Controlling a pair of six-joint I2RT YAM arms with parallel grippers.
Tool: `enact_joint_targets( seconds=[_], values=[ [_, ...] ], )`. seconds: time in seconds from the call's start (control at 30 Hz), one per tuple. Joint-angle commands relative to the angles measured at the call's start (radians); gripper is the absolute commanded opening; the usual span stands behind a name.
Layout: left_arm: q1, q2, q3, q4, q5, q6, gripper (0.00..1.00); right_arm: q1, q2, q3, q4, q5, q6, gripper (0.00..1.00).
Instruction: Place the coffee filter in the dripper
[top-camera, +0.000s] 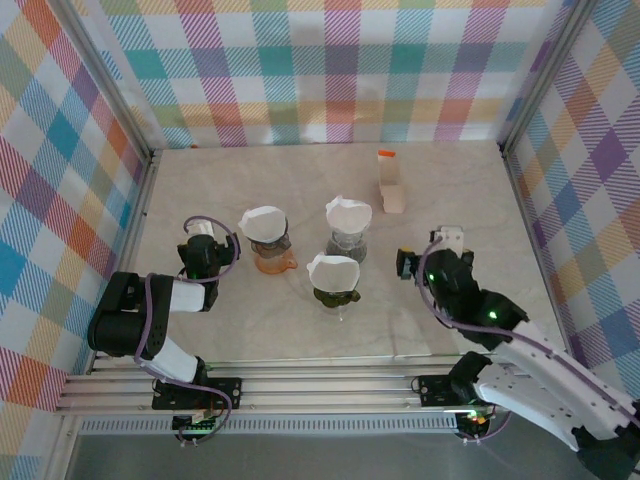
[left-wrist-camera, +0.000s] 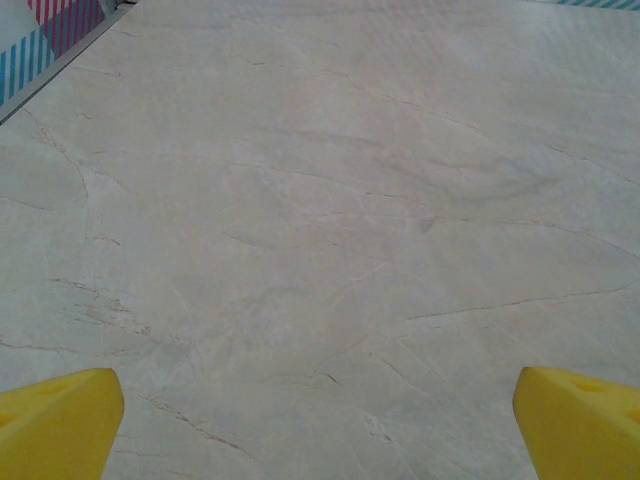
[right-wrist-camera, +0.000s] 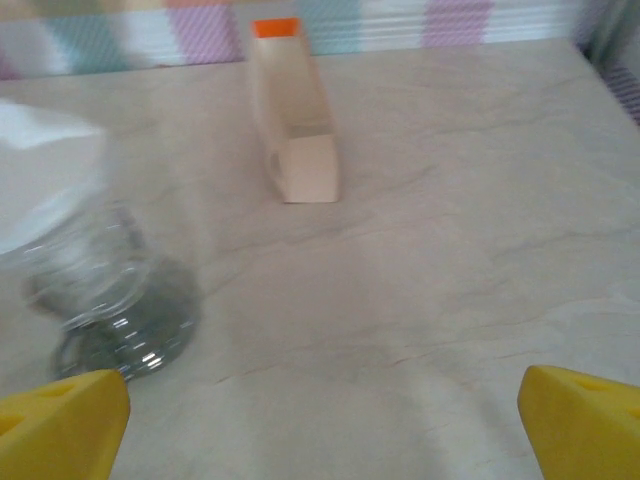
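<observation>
Three drippers stand mid-table, each with a white paper filter in it: an orange dripper (top-camera: 272, 258) with its filter (top-camera: 263, 222), a clear glass dripper (top-camera: 347, 241) with its filter (top-camera: 348, 212), and a dark dripper (top-camera: 335, 293) with its filter (top-camera: 333, 269). The glass dripper (right-wrist-camera: 110, 310) stands blurred at the left of the right wrist view. My left gripper (top-camera: 203, 232) is open over bare table left of the orange dripper, yellow fingertips (left-wrist-camera: 55, 425) wide apart. My right gripper (top-camera: 445, 240) is open right of the drippers, fingertips (right-wrist-camera: 60, 425) holding nothing.
A beige filter holder with an orange end (top-camera: 390, 184) stands at the back right; in the right wrist view this holder (right-wrist-camera: 292, 115) looks empty. Plaid walls enclose the marble table (top-camera: 250, 330). A metal rail runs along the near edge.
</observation>
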Motion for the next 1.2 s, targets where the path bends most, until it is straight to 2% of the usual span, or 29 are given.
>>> enact_joint_targets(
  seconds=[0.0, 0.1, 0.23, 0.33, 0.5, 0.57, 0.6, 0.67, 0.77, 0.9, 0.97, 1.0, 1.03, 1.17],
  values=[
    [-0.007, 0.001, 0.007, 0.034, -0.014, 0.013, 1.0, -0.119, 0.068, -0.037, 0.218, 0.002, -0.113, 0.99],
    [-0.006, 0.001, 0.007, 0.032, -0.014, 0.013, 1.0, -0.235, 0.148, -0.076, 0.364, -0.018, -0.187, 0.99],
    [-0.006, 0.001, 0.008, 0.032, -0.014, 0.013, 1.0, -0.368, 0.279, -0.133, 0.555, -0.116, -0.31, 0.99],
    [-0.006, 0.0, 0.008, 0.032, -0.014, 0.014, 1.0, -0.425, 0.397, -0.167, 0.679, -0.18, -0.372, 0.99],
    [-0.007, 0.001, 0.008, 0.032, -0.014, 0.014, 1.0, -0.49, 0.562, -0.282, 1.068, -0.292, -0.433, 0.99],
    [-0.007, 0.001, 0.008, 0.031, -0.014, 0.014, 1.0, -0.522, 0.626, -0.3, 1.163, -0.333, -0.424, 0.99],
    [-0.007, 0.003, 0.008, 0.032, -0.014, 0.013, 1.0, -0.526, 0.638, -0.294, 1.174, -0.337, -0.429, 0.99],
    [-0.008, 0.002, 0.008, 0.031, -0.014, 0.014, 1.0, -0.561, 0.666, -0.29, 1.214, -0.423, -0.404, 0.99],
    [-0.007, 0.001, 0.008, 0.031, -0.015, 0.014, 1.0, -0.579, 0.743, -0.278, 1.27, -0.455, -0.401, 0.99],
    [-0.007, 0.001, 0.009, 0.031, -0.014, 0.013, 1.0, -0.643, 0.751, -0.237, 1.172, -0.555, -0.349, 0.99],
    [-0.008, 0.001, 0.008, 0.032, -0.015, 0.013, 1.0, -0.676, 0.769, -0.274, 1.243, -0.628, -0.337, 0.99],
    [-0.008, 0.001, 0.008, 0.032, -0.014, 0.013, 1.0, -0.673, 0.813, -0.315, 1.392, -0.634, -0.351, 0.99],
    [-0.008, 0.001, 0.008, 0.031, -0.015, 0.013, 1.0, -0.674, 0.789, -0.304, 1.328, -0.616, -0.338, 0.99],
    [-0.006, 0.002, 0.009, 0.032, -0.014, 0.013, 1.0, -0.676, 0.792, -0.301, 1.325, -0.602, -0.33, 0.99]
  ],
)
